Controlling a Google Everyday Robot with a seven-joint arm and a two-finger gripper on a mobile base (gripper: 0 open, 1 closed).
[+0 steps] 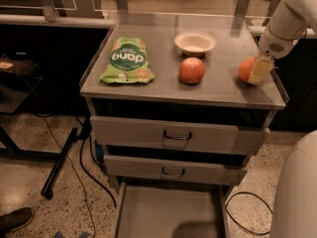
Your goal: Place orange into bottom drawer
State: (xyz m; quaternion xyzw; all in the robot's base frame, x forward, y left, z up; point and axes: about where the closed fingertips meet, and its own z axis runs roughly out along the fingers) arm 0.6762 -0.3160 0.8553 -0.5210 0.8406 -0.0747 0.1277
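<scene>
Early stage. Orange (245,69) sits on the counter (163,90), far-right side, not lifted as far as I can see. Pincer (257,72) is right at it, against its right side; can't tell if it's closed on the fruit. Bottom drawer (168,212) is pulled open, floor bare, so that part is done. Left: secure grasp, lift, carry down and near, release in drawer. Apple (191,70), bowl (195,42) and snack bag (127,61) sit apart to the left.

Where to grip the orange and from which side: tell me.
Grip the orange across its widest middle, coming down from the right, where the gripper is now, against it. It is round, so any diameter serves; it sits near the cabinet top's right edge, the apple well apart on its left.
</scene>
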